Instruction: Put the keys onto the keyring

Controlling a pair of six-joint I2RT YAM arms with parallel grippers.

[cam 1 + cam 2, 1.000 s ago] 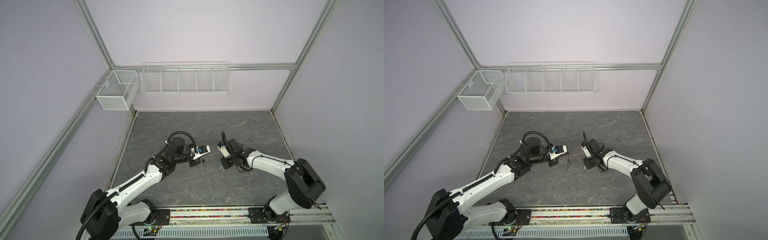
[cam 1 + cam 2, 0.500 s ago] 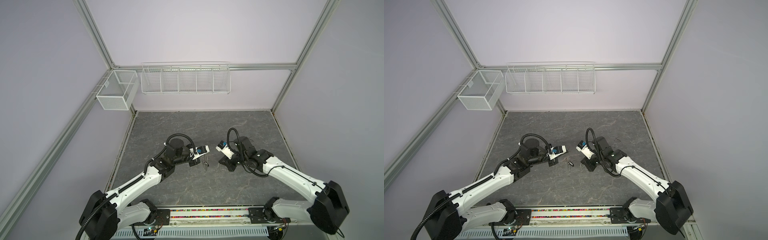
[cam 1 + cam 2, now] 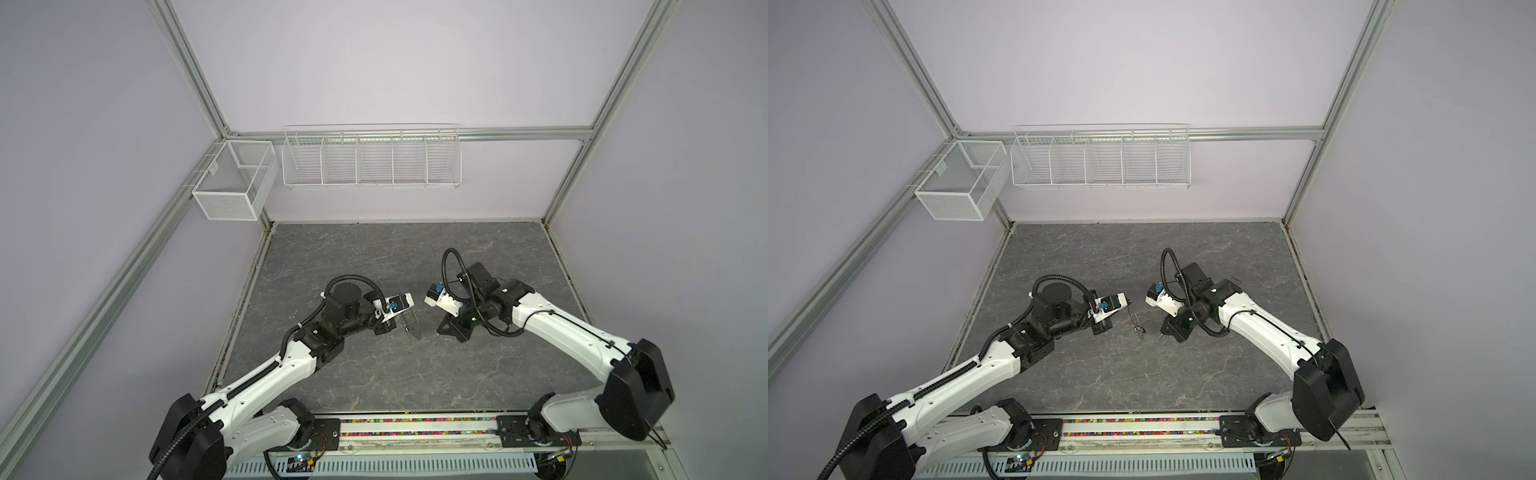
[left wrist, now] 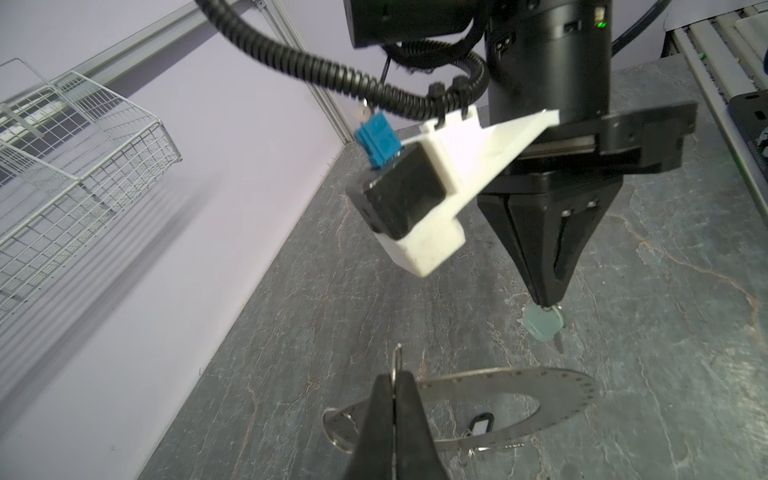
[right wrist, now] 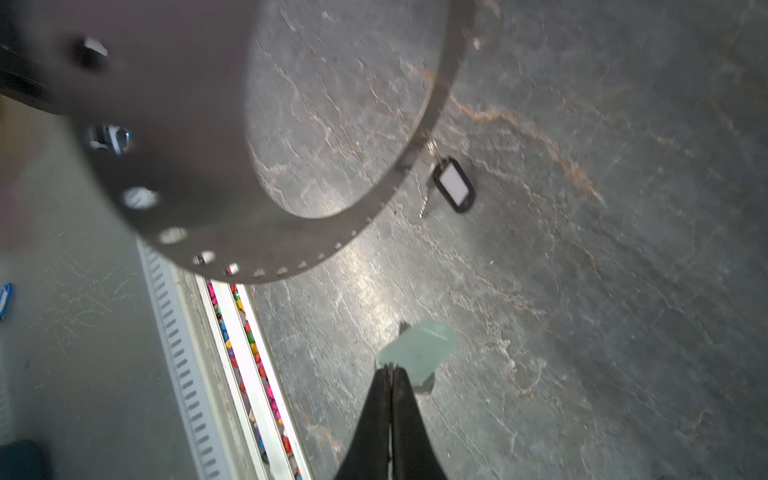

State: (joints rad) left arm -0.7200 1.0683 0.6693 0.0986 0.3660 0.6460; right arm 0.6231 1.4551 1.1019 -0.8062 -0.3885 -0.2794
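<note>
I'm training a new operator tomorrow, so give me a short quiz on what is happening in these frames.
1. True or false: the left gripper is shut on the rim of the keyring.
2. What does the right gripper pinch? A) the keyring B) the pale-tagged key C) nothing
3. Short answer: which key already hangs from the keyring?

Key: 1 true; 2 B; 3 the black-tagged key.
</note>
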